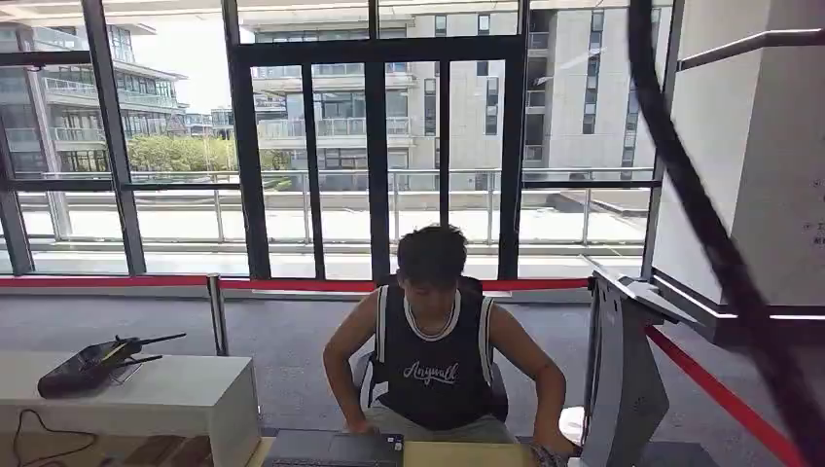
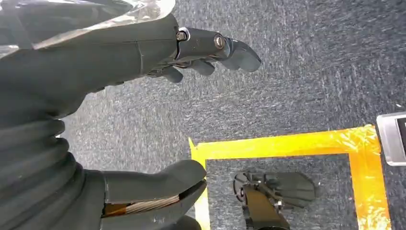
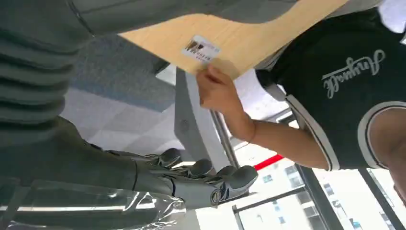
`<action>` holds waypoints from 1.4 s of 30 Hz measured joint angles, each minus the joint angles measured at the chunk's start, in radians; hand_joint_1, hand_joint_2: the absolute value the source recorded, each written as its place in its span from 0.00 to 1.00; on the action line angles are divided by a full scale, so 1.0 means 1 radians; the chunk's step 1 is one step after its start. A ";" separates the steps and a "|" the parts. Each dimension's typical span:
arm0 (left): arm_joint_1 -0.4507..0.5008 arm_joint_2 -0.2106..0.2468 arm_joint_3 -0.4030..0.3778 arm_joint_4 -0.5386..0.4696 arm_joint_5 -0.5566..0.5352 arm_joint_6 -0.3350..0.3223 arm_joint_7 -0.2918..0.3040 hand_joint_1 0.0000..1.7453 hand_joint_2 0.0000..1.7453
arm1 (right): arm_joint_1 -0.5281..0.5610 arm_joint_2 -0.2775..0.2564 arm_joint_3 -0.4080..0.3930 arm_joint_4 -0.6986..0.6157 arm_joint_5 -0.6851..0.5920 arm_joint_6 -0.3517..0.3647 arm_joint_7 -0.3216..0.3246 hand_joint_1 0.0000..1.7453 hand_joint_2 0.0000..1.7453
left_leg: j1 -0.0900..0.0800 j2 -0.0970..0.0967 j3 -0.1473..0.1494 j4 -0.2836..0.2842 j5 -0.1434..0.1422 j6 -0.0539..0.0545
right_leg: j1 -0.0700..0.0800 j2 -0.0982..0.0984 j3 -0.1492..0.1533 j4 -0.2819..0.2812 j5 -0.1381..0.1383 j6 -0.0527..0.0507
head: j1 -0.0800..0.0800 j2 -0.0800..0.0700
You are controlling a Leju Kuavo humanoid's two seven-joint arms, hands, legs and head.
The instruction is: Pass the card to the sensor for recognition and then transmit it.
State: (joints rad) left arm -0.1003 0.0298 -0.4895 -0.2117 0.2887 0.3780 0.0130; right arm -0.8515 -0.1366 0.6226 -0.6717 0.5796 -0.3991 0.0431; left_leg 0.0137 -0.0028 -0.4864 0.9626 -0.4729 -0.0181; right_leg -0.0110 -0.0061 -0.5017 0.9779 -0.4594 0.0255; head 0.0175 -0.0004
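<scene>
A small white card (image 3: 197, 48) with dark print lies on the light wooden table (image 3: 258, 33). The fingertips of the seated person's hand (image 3: 218, 91) rest at the card's edge. My right hand (image 3: 182, 179) hangs apart from the card, fingers stretched out and holding nothing. A grey sensor stand (image 3: 191, 120) rises between my right hand and the table; it also stands at the table's right end (image 1: 623, 379). My left hand (image 2: 119, 72) hangs over grey carpet, thumb and fingers spread wide, with nothing in it.
The person (image 1: 433, 360) in a black sleeveless shirt sits behind the table (image 1: 467, 453), where a dark laptop (image 1: 336, 449) lies. A white bench (image 1: 165, 394) with a black device stands at left. Yellow tape (image 2: 287, 143) marks the carpet. Red barrier belts cross the room.
</scene>
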 joint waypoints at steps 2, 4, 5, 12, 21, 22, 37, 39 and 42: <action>0.004 0.000 0.000 0.000 0.011 0.003 -0.001 0.00 1.00 | 0.027 -0.001 -0.009 -0.043 -0.082 0.037 -0.016 0.00 1.00 | 0.000 0.000 0.000 0.000 0.000 0.000 | 0.000 0.000 0.000 0.000 0.000 0.000 | 0.000 0.000; 0.009 0.001 0.000 0.000 0.023 0.006 -0.002 0.00 1.00 | 0.067 -0.005 -0.016 -0.109 -0.172 0.079 -0.020 0.00 1.00 | 0.000 0.000 0.000 0.000 0.000 0.000 | 0.000 0.000 0.000 0.000 0.000 0.000 | 0.000 0.000; 0.012 0.002 0.000 0.000 0.029 0.008 -0.002 0.00 1.00 | 0.090 -0.009 -0.016 -0.143 -0.208 0.097 -0.018 0.00 1.00 | 0.000 0.000 0.000 0.000 0.000 0.000 | 0.000 0.000 0.000 0.000 0.000 0.000 | 0.000 0.000; 0.016 0.008 0.000 0.000 0.065 0.015 0.002 0.00 1.00 | 0.246 -0.056 -0.013 -0.390 -0.352 0.164 0.007 0.00 1.00 | 0.000 0.000 0.000 0.000 0.000 0.000 | 0.000 0.000 0.000 0.000 0.000 0.000 | 0.000 0.000; 0.017 0.010 0.000 0.000 0.084 0.021 0.007 0.00 1.00 | 0.410 -0.113 0.008 -0.604 -0.259 0.166 0.039 0.00 1.00 | 0.000 0.000 0.000 0.000 0.000 0.000 | 0.000 0.000 0.000 -0.001 0.000 0.000 | 0.000 0.000; 0.017 0.010 -0.001 0.000 0.085 0.022 0.007 0.00 1.00 | 0.420 -0.116 0.011 -0.612 -0.241 0.162 0.039 0.00 1.00 | 0.000 0.000 0.000 0.000 0.000 0.000 | 0.000 0.000 0.000 -0.001 0.000 0.000 | 0.000 0.000; 0.014 0.010 -0.020 0.000 0.093 0.024 0.010 0.00 1.00 | 0.470 -0.112 0.065 -0.597 0.426 0.095 0.211 0.00 1.00 | 0.000 0.000 0.000 0.000 0.000 0.000 | 0.000 0.000 0.000 0.000 0.000 0.000 | 0.000 0.000; 0.013 0.010 -0.026 0.000 0.093 0.024 0.012 0.00 1.00 | 0.471 -0.103 0.070 -0.575 0.476 0.079 0.229 0.00 1.00 | 0.000 0.000 0.000 0.000 0.000 0.000 | 0.000 0.000 0.000 0.000 0.000 0.000 | 0.000 0.000; 0.013 0.010 -0.032 0.000 0.093 0.024 0.014 0.00 1.00 | 0.472 -0.094 0.076 -0.547 0.499 0.057 0.237 0.00 1.00 | 0.000 0.000 0.000 0.000 0.000 0.000 | 0.000 0.000 0.000 0.000 0.000 0.000 | 0.000 0.000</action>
State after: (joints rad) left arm -0.0870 0.0401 -0.5219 -0.2117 0.3815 0.4021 0.0267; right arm -0.3800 -0.2308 0.6989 -1.2184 1.0784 -0.3418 0.2804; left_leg 0.0137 -0.0027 -0.4867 0.9623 -0.4729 -0.0180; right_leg -0.0109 -0.0061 -0.5015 0.9775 -0.4595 0.0255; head 0.0176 -0.0004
